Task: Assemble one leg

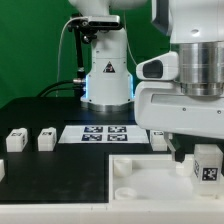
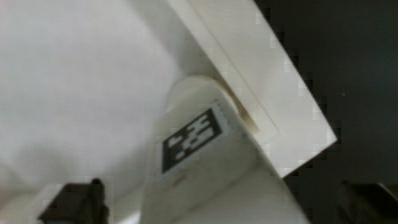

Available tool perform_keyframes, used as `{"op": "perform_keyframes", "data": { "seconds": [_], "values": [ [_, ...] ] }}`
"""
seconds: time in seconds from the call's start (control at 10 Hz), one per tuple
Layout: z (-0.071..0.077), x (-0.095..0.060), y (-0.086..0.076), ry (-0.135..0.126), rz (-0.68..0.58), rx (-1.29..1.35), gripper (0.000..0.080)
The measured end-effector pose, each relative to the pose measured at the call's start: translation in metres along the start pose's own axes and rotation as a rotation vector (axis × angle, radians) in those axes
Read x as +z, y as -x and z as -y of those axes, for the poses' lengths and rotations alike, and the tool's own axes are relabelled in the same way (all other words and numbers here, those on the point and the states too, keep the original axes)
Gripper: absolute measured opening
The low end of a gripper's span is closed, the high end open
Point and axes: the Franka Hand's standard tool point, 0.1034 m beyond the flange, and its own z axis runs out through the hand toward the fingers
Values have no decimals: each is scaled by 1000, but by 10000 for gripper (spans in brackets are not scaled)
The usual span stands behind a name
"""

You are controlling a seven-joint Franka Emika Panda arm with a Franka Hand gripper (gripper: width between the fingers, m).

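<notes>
My gripper (image 1: 200,160) is at the exterior view's right, low over the corner of the large white tray (image 1: 140,185). It is shut on a leg (image 1: 208,166), a small white block with a black-and-white marker. In the wrist view the leg (image 2: 196,140) lies between my gripper's (image 2: 214,205) dark fingers (image 2: 75,200), its end against the tray's raised rim (image 2: 249,75). Three more legs stand on the black table: two at the left (image 1: 15,140) (image 1: 46,139) and one by the tray (image 1: 158,140).
The marker board (image 1: 103,133) lies flat in the middle of the table, in front of the robot's white base (image 1: 105,75). Another white part shows at the exterior view's far left edge (image 1: 2,170).
</notes>
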Motion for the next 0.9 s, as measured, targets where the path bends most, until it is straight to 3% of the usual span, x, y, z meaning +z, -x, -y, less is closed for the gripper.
{"op": "perform_keyframes", "data": {
  "seconds": [0.2,0.4,0.5,0.6,0.7,0.8,0.9],
  "values": [
    [-1,-1,-2,5,-5,-272,649],
    [-1,-1,-2,3,-3,-254,649],
    [-2,-1,-2,3,-3,-256,519],
    [-1,0,-2,-1,-2,-196,519],
    [0,0,-1,-2,-2,-90,381],
    [0,0,-1,-2,-1,-26,290],
    [-1,0,-1,-2,0,100,290]
  ]
}}
